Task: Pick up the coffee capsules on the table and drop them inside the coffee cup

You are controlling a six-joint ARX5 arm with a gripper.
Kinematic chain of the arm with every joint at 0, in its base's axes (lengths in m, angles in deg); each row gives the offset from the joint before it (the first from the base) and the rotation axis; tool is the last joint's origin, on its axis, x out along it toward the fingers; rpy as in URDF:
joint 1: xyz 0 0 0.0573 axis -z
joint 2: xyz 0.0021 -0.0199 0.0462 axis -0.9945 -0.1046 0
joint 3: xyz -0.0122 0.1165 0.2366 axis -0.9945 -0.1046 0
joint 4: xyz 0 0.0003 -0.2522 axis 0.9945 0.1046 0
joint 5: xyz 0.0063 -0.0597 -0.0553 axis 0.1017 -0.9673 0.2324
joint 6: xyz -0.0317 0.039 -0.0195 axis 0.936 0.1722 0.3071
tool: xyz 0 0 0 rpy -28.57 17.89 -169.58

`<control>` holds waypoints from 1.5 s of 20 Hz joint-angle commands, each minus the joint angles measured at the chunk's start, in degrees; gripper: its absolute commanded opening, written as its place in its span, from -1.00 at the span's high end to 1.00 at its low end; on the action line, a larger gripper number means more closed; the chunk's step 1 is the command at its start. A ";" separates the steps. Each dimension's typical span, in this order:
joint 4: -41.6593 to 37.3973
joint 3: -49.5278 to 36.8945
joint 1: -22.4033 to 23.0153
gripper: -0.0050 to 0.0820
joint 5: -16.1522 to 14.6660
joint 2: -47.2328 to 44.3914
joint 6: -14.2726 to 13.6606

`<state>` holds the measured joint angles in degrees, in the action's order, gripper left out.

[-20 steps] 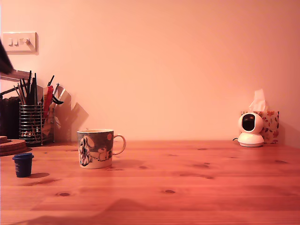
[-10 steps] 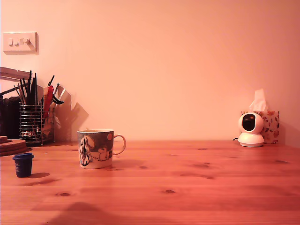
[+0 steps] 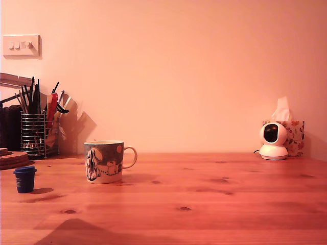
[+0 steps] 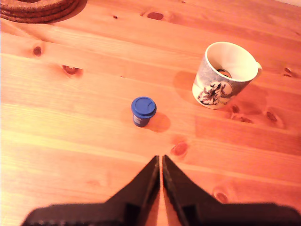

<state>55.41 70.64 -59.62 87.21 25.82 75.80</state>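
The fingers hung closed and empty above the desk. Beyond them the blue capsule stood upright, the coffee cup farther off, something dark inside. Next, probably: open, descend, grasp it.

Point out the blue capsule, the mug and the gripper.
Blue capsule (image 4: 143, 106), wrist view: on its flat round top.
Mug (image 3: 104, 162), exterior view: on its printed side wall.
Gripper (image 4: 161, 162), wrist view: between the tips of the jaws, which stand nearly together.
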 commanded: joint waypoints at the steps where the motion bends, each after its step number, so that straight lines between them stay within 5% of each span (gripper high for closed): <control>1: -0.70 -1.33 0.11 0.88 0.33 0.33 -0.20; 2: -0.66 -1.33 0.11 0.69 0.28 0.31 -0.35; 5: -0.26 -1.33 0.09 -0.35 0.35 0.28 -0.44; 6: 0.07 -1.33 0.11 -0.44 0.35 0.02 -0.44; 12: -0.11 -1.55 0.11 -0.43 0.72 -1.14 -1.97; 15: -1.53 -3.10 0.11 -0.43 3.26 -1.16 -2.10; 23: -15.85 -11.54 0.11 -0.43 4.42 -1.16 -3.96; 30: -25.90 -15.06 -1.31 -0.43 3.96 -1.31 -11.30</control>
<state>30.73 57.53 -60.49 91.17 24.90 65.09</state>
